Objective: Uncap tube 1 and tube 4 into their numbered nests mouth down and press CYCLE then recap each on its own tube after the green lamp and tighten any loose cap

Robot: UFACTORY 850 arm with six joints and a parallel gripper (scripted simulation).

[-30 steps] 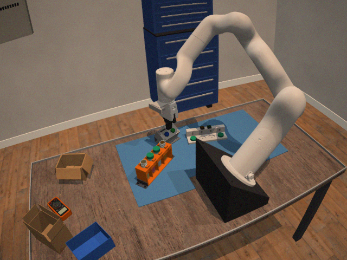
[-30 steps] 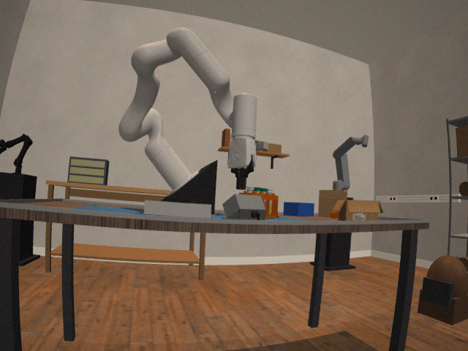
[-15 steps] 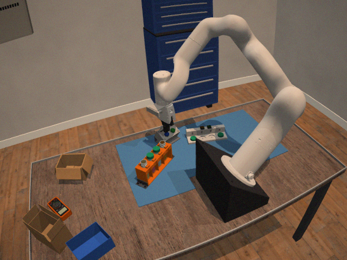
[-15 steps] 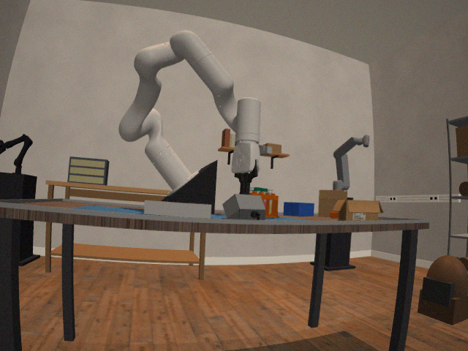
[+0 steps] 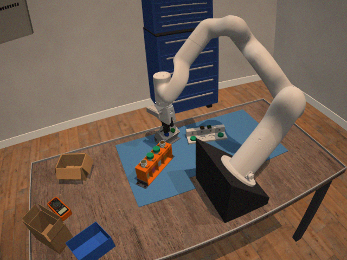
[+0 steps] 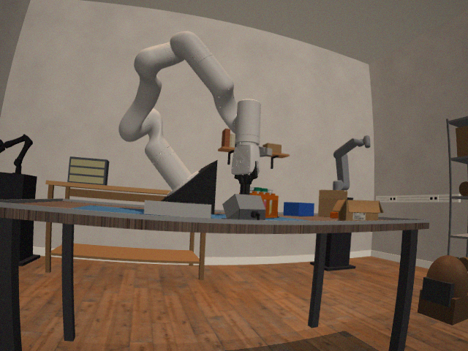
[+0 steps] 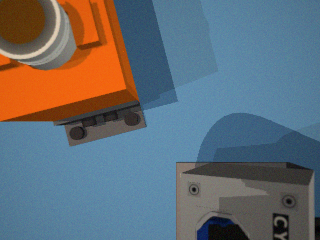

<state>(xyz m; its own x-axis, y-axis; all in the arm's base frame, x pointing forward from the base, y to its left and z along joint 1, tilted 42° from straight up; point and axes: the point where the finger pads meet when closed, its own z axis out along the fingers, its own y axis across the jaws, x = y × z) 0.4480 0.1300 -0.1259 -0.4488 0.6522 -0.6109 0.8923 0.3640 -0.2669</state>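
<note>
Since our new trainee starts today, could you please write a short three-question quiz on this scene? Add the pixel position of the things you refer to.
1. True or false: both middle tubes in the orange decapping station (image 5: 142,171) (image 6: 273,205) (image 7: 95,92) wear green caps.
2. Multiple choice: which key are the closed fingers (image 5: 166,132) (image 6: 244,188) over? A) CYCLE (image 5: 166,134) (image 7: 203,231) B) READY (image 5: 172,130)
3. Fill in: the cap tray (image 5: 206,138) (image 6: 177,208) holds ____ green caps.

Key: 1. true; 2. A; 3. two
</note>
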